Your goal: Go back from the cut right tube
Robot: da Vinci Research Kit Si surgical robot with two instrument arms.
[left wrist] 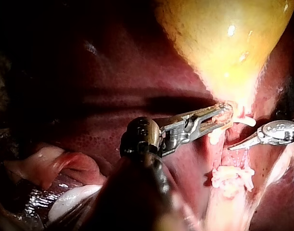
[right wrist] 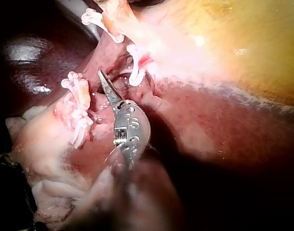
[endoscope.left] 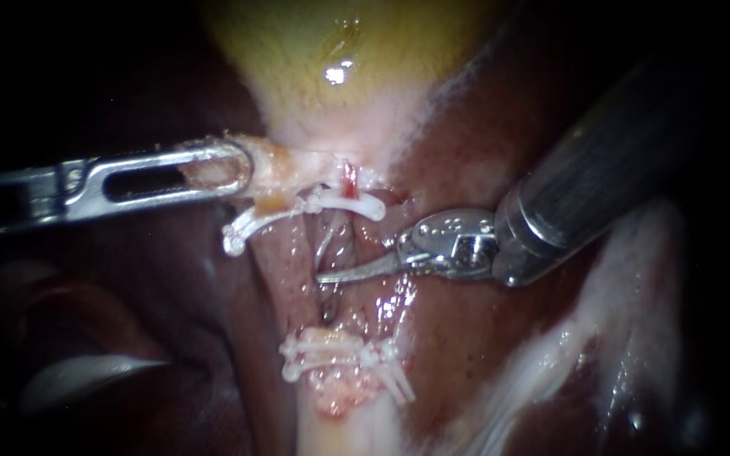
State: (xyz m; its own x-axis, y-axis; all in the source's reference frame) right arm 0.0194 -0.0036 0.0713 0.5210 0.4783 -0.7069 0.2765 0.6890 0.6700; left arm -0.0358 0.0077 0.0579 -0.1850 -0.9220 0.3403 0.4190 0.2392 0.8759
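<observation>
My left instrument [endoscope.left: 236, 165] reaches in from the left, its slotted jaws shut on pale tissue at the neck of the yellow gallbladder [endoscope.left: 340, 51]. In its wrist view the left instrument [left wrist: 223, 115] holds the same tissue. White clips [endoscope.left: 350, 203] sit on the upper tube stump, which has a red cut end [endoscope.left: 349, 176]. More white clips [endoscope.left: 340, 350] cross the lower stump. Between the two clip groups lies my right instrument [endoscope.left: 324, 275], its thin curved blades shut and holding nothing. The right instrument [right wrist: 101, 76] points into the gap between the clips.
Dark red liver [endoscope.left: 466, 338] surrounds the site. A pale fatty band [endoscope.left: 568, 346] runs down at the lower right. A pale glistening fold [endoscope.left: 86, 371] lies at the lower left. The right instrument's thick shaft [endoscope.left: 601, 160] fills the upper right.
</observation>
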